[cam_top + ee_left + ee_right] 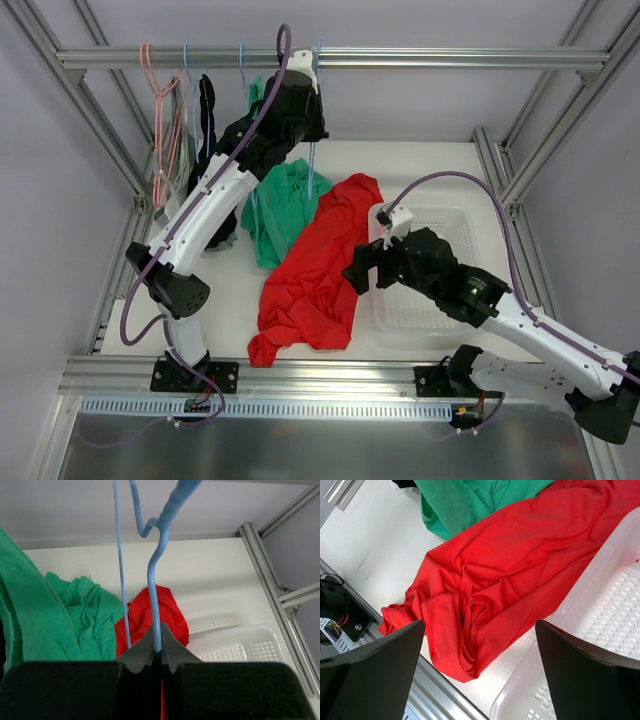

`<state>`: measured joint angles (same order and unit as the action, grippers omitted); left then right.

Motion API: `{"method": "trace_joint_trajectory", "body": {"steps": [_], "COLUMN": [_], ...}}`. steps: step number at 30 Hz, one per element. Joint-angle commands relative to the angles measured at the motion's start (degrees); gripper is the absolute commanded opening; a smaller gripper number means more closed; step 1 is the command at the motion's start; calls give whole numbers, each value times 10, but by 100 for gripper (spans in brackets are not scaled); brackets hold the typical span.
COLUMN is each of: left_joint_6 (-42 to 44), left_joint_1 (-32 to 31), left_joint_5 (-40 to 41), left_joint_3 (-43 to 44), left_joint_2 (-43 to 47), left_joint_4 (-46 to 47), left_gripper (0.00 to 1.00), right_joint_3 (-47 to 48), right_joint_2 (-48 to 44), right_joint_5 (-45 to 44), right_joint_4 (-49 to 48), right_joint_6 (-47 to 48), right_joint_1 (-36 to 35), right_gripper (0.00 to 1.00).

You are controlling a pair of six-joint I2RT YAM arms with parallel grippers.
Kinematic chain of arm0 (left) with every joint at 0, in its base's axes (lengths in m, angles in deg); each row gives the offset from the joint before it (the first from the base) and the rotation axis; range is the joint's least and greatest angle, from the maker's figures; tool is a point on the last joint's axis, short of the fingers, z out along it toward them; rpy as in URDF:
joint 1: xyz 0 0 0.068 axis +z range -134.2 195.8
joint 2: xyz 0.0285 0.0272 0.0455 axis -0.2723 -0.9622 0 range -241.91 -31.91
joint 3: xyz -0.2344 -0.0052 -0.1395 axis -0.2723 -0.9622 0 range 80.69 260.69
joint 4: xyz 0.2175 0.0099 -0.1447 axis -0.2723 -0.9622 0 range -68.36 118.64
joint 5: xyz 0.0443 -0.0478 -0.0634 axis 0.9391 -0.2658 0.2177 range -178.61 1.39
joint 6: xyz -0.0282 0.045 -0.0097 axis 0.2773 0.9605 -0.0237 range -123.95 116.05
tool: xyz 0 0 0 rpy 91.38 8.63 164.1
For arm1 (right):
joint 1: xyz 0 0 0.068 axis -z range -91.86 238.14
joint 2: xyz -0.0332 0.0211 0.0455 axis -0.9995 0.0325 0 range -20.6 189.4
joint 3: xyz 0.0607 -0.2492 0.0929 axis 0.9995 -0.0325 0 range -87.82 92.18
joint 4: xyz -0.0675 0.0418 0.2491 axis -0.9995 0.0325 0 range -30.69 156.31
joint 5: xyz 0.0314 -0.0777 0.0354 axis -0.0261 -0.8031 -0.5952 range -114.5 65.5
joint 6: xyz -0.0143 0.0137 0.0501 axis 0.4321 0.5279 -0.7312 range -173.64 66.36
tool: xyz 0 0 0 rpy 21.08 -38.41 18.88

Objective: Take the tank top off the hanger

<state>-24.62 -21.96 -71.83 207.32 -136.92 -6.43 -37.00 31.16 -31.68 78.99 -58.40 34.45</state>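
Observation:
The red tank top (315, 270) lies crumpled on the white table, from beside the basket down to the front edge; it also shows in the left wrist view (150, 615) and the right wrist view (520, 565). My left gripper (305, 100) is up by the top rail, shut on the wire of a blue hanger (155, 605); the jaws (159, 647) pinch the wire. The hanger's lower part (311, 170) hangs near the tank top's upper end; I cannot tell whether they touch. My right gripper (360, 272) is open and empty, hovering (480, 625) over the tank top's right edge.
A green garment (285, 205) hangs and pools left of the red one. A white perforated basket (440, 225) stands at the right. The metal rail (430, 58) carries pink hangers (160, 110) and a dark garment (205, 120) at the left.

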Motion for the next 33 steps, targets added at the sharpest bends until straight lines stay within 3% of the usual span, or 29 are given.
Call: {"method": "trace_joint_trajectory", "body": {"steps": [1,6,10,12,14,16,17,18,19,25,28,33], "left_joint_6": [-18,-30,-37,-30,-30,-25,-23,-21,-19,-15,-23,2], "left_joint_1": [5,5,5,5,4,2,1,0,0,-14,-14,-14], "left_joint_5": [-17,-44,-32,-33,-39,-40,-40,-39,-39,-12,5,-8], "left_joint_3": [3,-34,-76,-85,-104,-115,-129,-136,-143,-234,-327,-435], "left_joint_2": [-1,28,73,92,124,146,175,190,205,349,436,567], "left_joint_4": [11,12,13,12,13,12,13,13,13,13,14,15], "left_gripper": [0,1,10,35,50,56,65,91,99,99,99,99], "right_joint_3": [14,12,24,30,32,47,53,66,72,117,147,170], "right_joint_2": [4,33,86,109,123,148,158,179,190,286,360,453], "right_joint_5": [17,43,38,43,52,65,65,66,65,94,134,119], "right_joint_4": [-29,-34,-35,-43,-53,-54,-54,-54,-54,-52,-42,-31], "right_joint_6": [17,43,69,69,76,102,113,125,135,168,178,128], "right_joint_1": [3,5,8,10,10,10,11,11,11,14,13,3], "right_gripper": [99,99,99,100,100,100,99,99,100,100,99,99]}}
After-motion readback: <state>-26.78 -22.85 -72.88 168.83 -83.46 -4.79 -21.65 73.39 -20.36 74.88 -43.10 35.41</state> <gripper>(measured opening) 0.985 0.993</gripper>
